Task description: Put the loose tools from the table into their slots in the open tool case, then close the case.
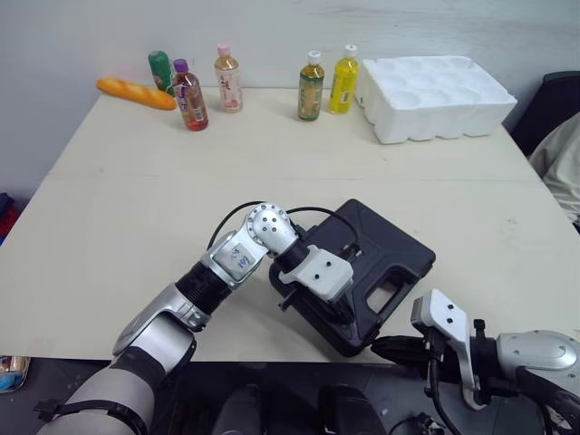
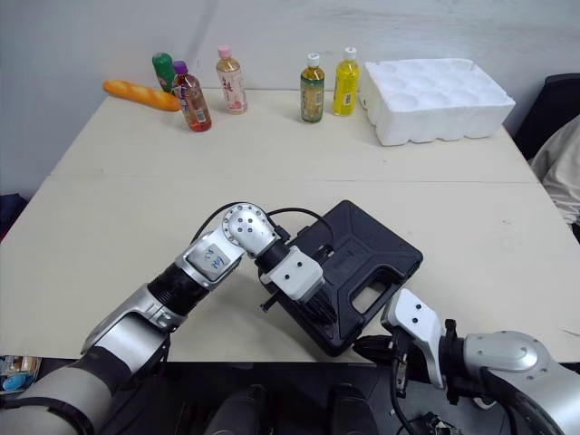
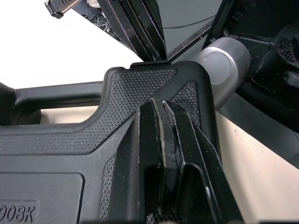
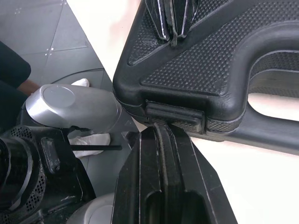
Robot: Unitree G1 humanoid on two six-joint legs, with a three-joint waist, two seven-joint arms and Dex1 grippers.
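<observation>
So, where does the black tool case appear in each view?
Left eye view: tool case lower centre, at the near table edge.
Right eye view: lower centre too.
Left wrist view: under the left gripper.
Right wrist view: just ahead of the right gripper.
Shared landmark: its carry handle.

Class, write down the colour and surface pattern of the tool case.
The tool case is black with a fine dotted texture, seen best in the right wrist view.

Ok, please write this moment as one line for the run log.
tool case: lid down, near table front edge | left gripper: shut, tips on lid | right gripper: shut, tips at front latch
</observation>
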